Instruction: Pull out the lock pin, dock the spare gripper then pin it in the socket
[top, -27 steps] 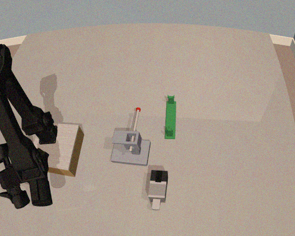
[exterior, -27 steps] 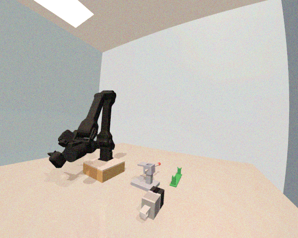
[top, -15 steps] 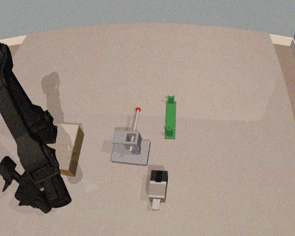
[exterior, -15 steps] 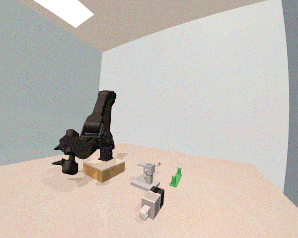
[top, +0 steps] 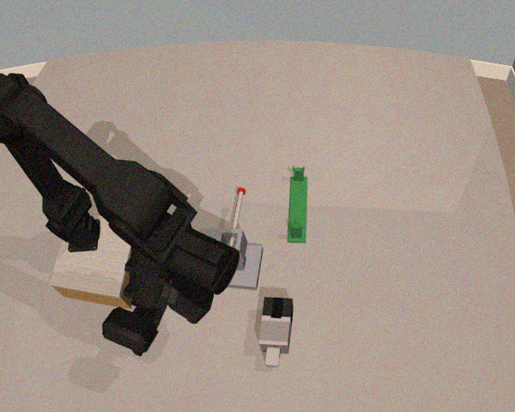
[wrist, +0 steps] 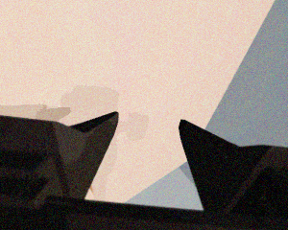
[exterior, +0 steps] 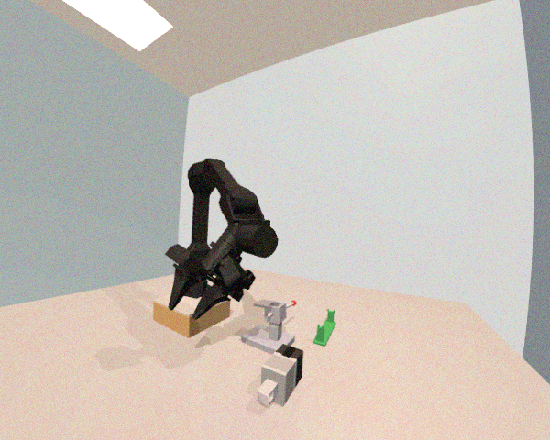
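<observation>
The lock pin [top: 237,211] [exterior: 293,302] with its red head [top: 241,190] runs through the grey socket [exterior: 279,313] of the mount. The mount's base plate [top: 252,268] [exterior: 256,339] stands on the table; the arm partly hides it in the top view. The spare gripper [top: 275,330] [exterior: 279,370] lies apart from the mount, with a black part at one end and a small pale block [top: 272,356] [exterior: 267,392] at the other. My gripper [exterior: 182,313] [wrist: 149,120] is open and empty, tips pointing down, away from mount and pin.
A green rack [top: 298,208] [exterior: 328,332] with two upright posts stands beside the mount. A wooden block [top: 87,266] [exterior: 177,324] is beneath the arm, on the other side of the mount. The arm's wrist hangs over the area between block and mount.
</observation>
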### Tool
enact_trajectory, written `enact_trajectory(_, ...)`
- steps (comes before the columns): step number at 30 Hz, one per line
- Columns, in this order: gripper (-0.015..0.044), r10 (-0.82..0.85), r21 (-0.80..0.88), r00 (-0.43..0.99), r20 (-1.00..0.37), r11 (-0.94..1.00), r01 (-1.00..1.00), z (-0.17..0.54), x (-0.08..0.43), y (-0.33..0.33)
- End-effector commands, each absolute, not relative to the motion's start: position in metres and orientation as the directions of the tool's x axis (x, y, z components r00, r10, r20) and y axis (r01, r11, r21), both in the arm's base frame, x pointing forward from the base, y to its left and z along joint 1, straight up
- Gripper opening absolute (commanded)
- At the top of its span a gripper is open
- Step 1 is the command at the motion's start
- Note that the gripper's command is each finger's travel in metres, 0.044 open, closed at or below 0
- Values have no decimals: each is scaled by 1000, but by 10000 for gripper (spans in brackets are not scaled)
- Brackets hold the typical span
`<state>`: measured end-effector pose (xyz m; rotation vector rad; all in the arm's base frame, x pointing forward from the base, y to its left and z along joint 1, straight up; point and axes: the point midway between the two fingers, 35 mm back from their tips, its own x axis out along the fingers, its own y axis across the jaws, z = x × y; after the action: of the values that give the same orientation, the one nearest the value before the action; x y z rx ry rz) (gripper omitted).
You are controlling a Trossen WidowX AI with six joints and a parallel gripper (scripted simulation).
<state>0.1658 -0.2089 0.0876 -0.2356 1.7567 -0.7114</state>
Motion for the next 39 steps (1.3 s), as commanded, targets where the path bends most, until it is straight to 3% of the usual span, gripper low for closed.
enact_trajectory(1,300,-441,-432,-192,-877,897,-91,96,210,-174)
enact_trajectory(6,300,-300,-225,-53,-952,811,-540,112,260,-106)
enact_trajectory(13,300,-52,-43,28,-998,313,-949,143,290,5)
enact_trajectory(17,300,0,-27,27,-1000,182,-983,150,290,28)
enact_trajectory(23,300,0,-27,28,-1000,182,-983,143,293,29)
enact_trajectory(29,300,0,-28,28,-1000,182,-983,83,304,36)
enact_trajectory(39,300,0,-28,28,-1000,182,-983,72,304,36)
